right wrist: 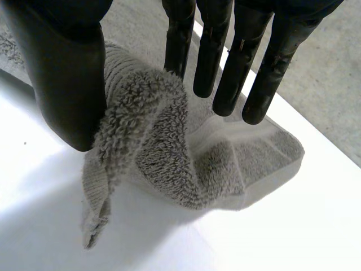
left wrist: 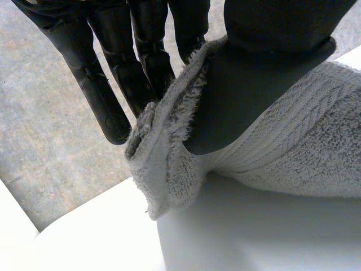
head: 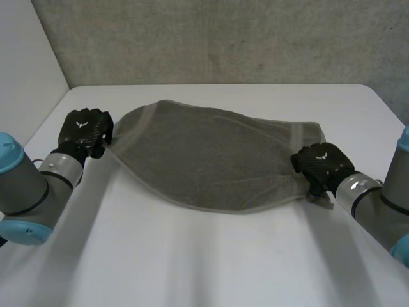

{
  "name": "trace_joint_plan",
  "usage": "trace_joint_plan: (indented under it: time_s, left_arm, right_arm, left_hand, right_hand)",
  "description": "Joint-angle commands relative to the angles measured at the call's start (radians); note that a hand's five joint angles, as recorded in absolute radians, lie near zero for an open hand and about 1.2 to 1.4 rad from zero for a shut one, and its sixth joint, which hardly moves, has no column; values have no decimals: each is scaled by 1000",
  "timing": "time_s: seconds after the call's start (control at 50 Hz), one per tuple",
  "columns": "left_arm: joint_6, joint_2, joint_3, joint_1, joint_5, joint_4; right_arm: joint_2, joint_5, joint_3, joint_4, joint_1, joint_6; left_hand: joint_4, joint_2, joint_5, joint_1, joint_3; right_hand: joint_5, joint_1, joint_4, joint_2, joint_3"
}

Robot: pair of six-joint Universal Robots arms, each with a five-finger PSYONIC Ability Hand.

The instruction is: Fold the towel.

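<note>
So, we saw the left hand (head: 86, 131) pinching the left end of the towel (head: 211, 160) between thumb and near-straight fingers. The towel lay spread across the white table (head: 192, 256) between both hands. The right hand (head: 321, 165) pinched its right corner, cloth bunched against the thumb. We judged it soft, light, limp terry; it would sag, so 2 corner grips suited it.

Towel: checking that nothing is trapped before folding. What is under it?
Under the towel corners that the left hand and right hand pinch, bare white table shows. Beneath its middle the cloth covers the table, so that part cannot be seen.
</note>
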Motion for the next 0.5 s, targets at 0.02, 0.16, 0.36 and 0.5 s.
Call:
trace_joint_plan:
  time_s: [0.02, 0.16, 0.36, 0.5]
  left_arm:
    - [0, 0, -11, 1, 0, 2]
    - [0, 2, -18, 1, 0, 0]
    - [0, 19, -21, 12, -1, 0]
    - [-1, 72, -49, 12, -1, 2]
  right_arm:
    - [-43, 9, 98, -32, -5, -27]
    - [-124, -8, 152, -34, -75, -26]
    - [-155, -28, 196, -34, -137, -36]
    - [-153, -34, 201, -31, -138, -49]
  left_hand:
    - [178, 179, 356, 188, 181]
    - [178, 179, 356, 188, 181]
    - [178, 179, 356, 188, 181]
    - [178, 179, 356, 188, 181]
  right_hand:
    - [-16, -51, -45, -68, -55]
    - [1, -34, -27, -50, -37]
    - [57, 22, 28, 6, 19]
    - [51, 16, 23, 0, 13]
